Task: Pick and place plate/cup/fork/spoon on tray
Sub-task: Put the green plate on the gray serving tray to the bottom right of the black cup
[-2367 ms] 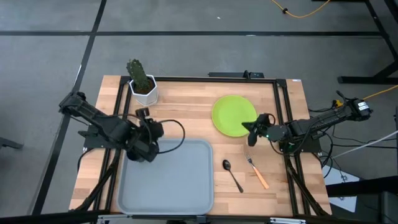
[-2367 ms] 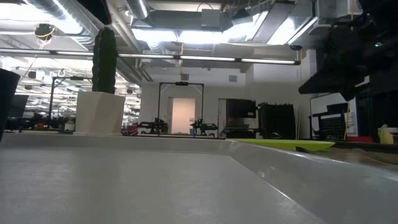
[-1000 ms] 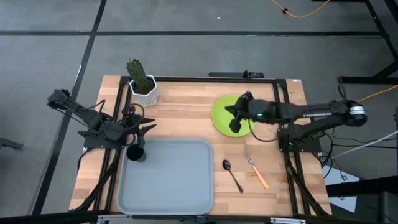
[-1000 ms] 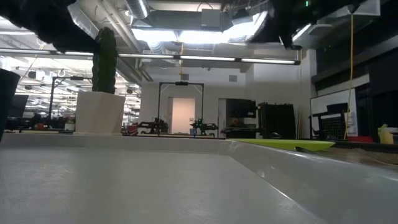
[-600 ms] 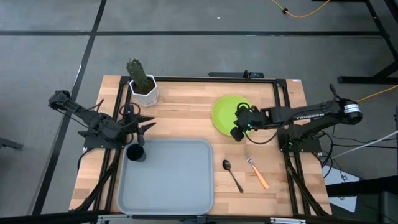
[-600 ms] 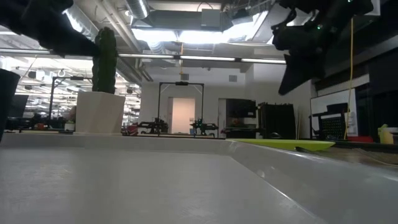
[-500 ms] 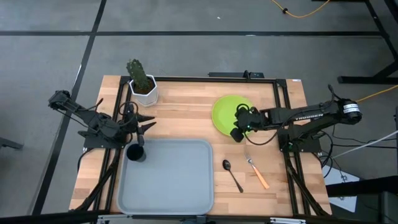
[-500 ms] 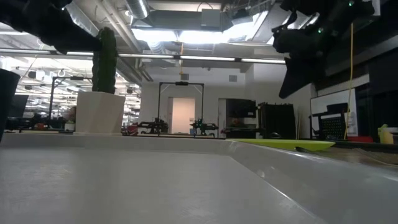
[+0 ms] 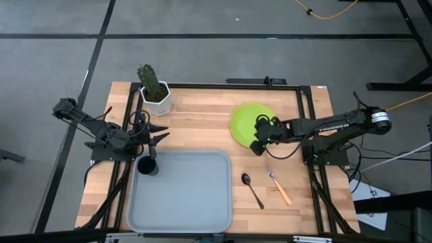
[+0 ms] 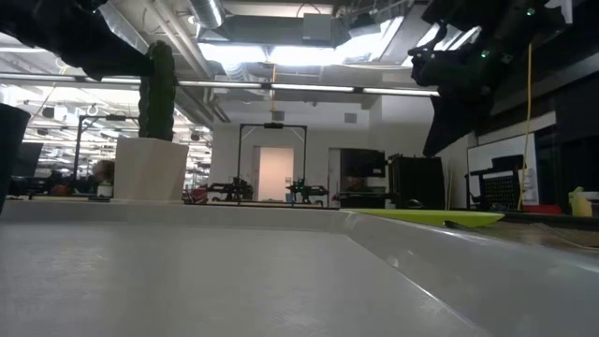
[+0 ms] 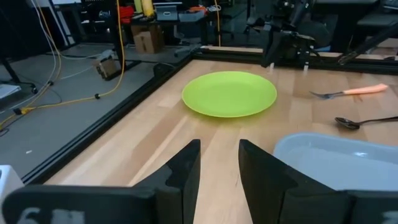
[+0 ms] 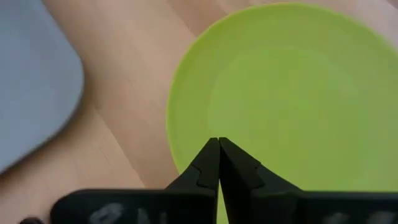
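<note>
The lime-green plate (image 9: 251, 123) lies flat on the wooden table at the far right. My right gripper (image 9: 256, 148) hangs shut over the plate's near rim, slanting down; in its wrist view the shut tips (image 12: 217, 142) point at the plate (image 12: 292, 93), and the low view shows them clear above it. My left gripper (image 9: 160, 131) is open and level at the table's left side, holding nothing. The black cup (image 9: 147, 165) stands in the far left corner of the grey tray (image 9: 182, 202). The dark spoon (image 9: 252, 189) and the orange-handled fork (image 9: 278, 186) lie on the table right of the tray.
A white pot with a cactus (image 9: 155, 94) stands at the far left of the table. Black frame rails (image 9: 307, 108) run along the table's edges. Bare wood lies between the tray and the plate.
My right gripper has shifted a little left along the plate's near rim and has tipped to point more steeply down, staying shut. The plate, cup, fork and spoon have not moved.
</note>
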### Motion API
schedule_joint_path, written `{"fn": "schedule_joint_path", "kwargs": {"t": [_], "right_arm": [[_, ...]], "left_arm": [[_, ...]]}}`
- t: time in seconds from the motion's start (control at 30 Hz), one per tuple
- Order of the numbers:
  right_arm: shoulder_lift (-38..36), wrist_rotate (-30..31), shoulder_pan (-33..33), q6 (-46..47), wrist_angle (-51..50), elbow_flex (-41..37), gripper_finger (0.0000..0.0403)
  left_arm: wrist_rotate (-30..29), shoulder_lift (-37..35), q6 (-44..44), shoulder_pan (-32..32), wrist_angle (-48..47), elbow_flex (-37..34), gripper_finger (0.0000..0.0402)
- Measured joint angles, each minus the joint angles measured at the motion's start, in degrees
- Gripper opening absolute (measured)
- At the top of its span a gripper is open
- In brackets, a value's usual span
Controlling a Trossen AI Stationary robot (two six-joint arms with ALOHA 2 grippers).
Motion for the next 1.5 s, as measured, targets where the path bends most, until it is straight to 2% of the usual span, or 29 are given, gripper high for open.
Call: {"fn": "schedule_joint_path", "kwargs": {"t": [0.1,0.2,0.27,0.43,0.5,0.7,0.87,1.0,1.17,1.3,1.5], "right_arm": [[0.21,4.27,1.12,-0.72,-0.02,0.0,0.0025],[0.21,4.21,1.93,-1.96,1.24,0.0,0.0057],[0.21,2.25,2.29,-2.45,2.67,0.0,0.0082],[0.83,-6.72,2.3,-12.76,7.02,0.0,0.0121],[1.69,-7.28,2.46,-13.31,9.3,0.0,0.0125],[5.6,-7.61,3.07,-6.44,13.23,0.0,0.0126],[9.92,-6.8,3.05,-6.32,16.49,0.0,0.0126],[13.22,-7.96,3.39,-6.52,14.02,0.0,0.0126],[16.62,-7.72,3.42,-11.94,9.53,0.0,0.0126],[18.91,-5.2,3.42,-18.08,9.53,-0.02,0.0126],[20.58,-3.03,3.42,-18.33,9.55,-0.02,0.0126]], "left_arm": [[-0.02,0.0,0.0,0.0,0.0,0.0,0.0102],[-0.02,0.0,0.0,0.0,-0.02,0.02,0.0102],[-0.02,0.0,0.0,0.0,-0.02,0.04,0.0102],[-0.02,0.02,0.0,0.0,-0.04,0.04,0.0102],[0.0,0.02,0.0,0.0,-0.04,0.04,0.0102],[-0.01,0.02,0.0,0.0,-0.04,0.04,0.0102],[0.0,0.02,0.29,0.0,-0.09,0.04,0.0102],[0.0,0.04,2.49,0.0,-0.1,0.04,0.0102],[0.0,0.02,2.51,0.0,-0.11,0.04,0.0102],[0.0,0.04,2.51,-0.02,-0.11,0.04,0.0102],[0.0,0.04,2.54,-0.02,-0.11,0.04,0.0102]]}}
